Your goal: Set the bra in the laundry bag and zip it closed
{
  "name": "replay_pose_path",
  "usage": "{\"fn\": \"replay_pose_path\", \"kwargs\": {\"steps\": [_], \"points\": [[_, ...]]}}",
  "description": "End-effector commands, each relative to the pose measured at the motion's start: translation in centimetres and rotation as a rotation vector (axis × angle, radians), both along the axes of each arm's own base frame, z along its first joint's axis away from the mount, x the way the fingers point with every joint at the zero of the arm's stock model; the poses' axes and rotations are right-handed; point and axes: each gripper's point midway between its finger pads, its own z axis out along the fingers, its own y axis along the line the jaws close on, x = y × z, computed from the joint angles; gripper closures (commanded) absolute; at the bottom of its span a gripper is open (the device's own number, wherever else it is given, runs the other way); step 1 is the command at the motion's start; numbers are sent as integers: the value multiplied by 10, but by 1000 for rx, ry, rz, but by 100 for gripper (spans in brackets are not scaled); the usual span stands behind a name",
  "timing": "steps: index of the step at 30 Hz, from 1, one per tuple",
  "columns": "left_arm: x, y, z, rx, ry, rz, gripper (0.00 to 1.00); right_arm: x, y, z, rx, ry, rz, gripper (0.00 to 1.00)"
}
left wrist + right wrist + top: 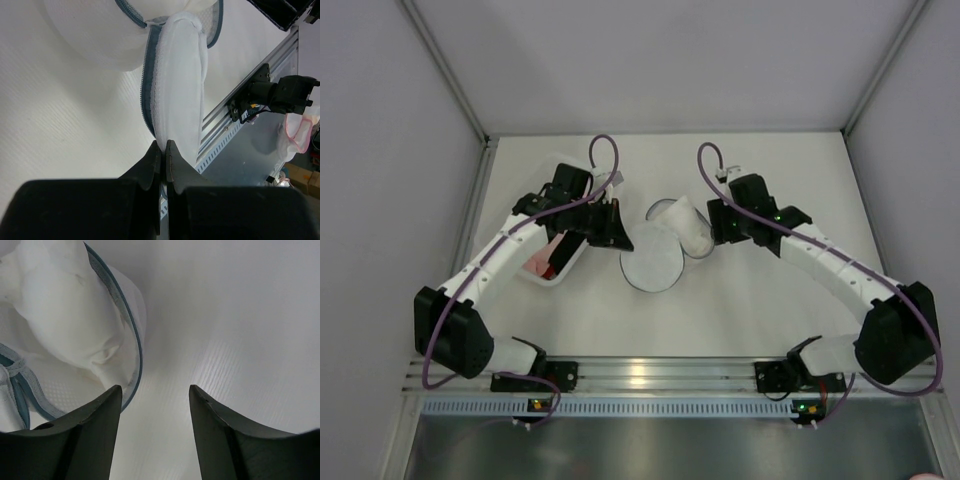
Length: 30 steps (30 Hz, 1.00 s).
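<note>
We pinch the rim of the laundry bag (176, 95) between the near-closed tips of the left gripper (163, 146). Our right gripper (155, 392) stands wide and empty. The bra (65, 315) lies ahead-left of it, on the open bag.

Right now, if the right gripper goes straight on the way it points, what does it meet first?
The right gripper is open; straight ahead is likely bare table. The laundry bag lies just beside that line, so one finger may clip its rim first. Depth unclear.
</note>
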Motion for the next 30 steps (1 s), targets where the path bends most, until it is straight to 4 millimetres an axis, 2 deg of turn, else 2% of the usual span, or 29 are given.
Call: {"fn": "replay_pose_path", "kwargs": {"steps": [1, 7, 13, 16, 18, 19, 20, 23, 24, 25, 26, 27, 28, 30], "points": [[2, -1, 18, -35, -52, -7, 100, 23, 13, 16, 67, -70, 3, 44], [2, -1, 18, -33, -52, -2, 100, 34, 18, 5, 64, -52, 12, 46], [0, 0, 17, -33, -49, 0, 100, 46, 22, 1, 78, -57, 7, 54], [-1, -1, 16, -37, -39, -5, 100, 51, 29, 2, 111, -61, 11, 64], [-1, -1, 18, -40, -41, -6, 100, 53, 31, 3, 125, -68, 4, 95], [1, -1, 18, -36, -45, -2, 100, 54, 30, 4, 129, -74, -7, 100], [2, -1, 19, -35, -52, -2, 100, 54, 28, 6, 128, -80, -15, 100], [11, -2, 31, -35, -82, 21, 100, 53, 20, 36, 135, -150, -43, 100], [18, 1, 33, -17, -100, 45, 100, 51, 11, 59, 133, -212, -76, 100], [21, 6, 26, 28, -86, 72, 100, 47, 5, 73, 121, -238, -98, 100], [33, 18, 20, 110, -117, 134, 100, 43, 0, 87, 119, -277, -119, 100], [37, 24, 16, 150, -116, 156, 100, 32, -5, 111, 141, -340, -153, 100], [40, 26, 11, 168, -100, 169, 100, 25, -4, 110, 158, -347, -161, 100], [39, 18, 21, 80, -35, 172, 100, 11, 6, 107, 206, -357, -154, 100]]}}
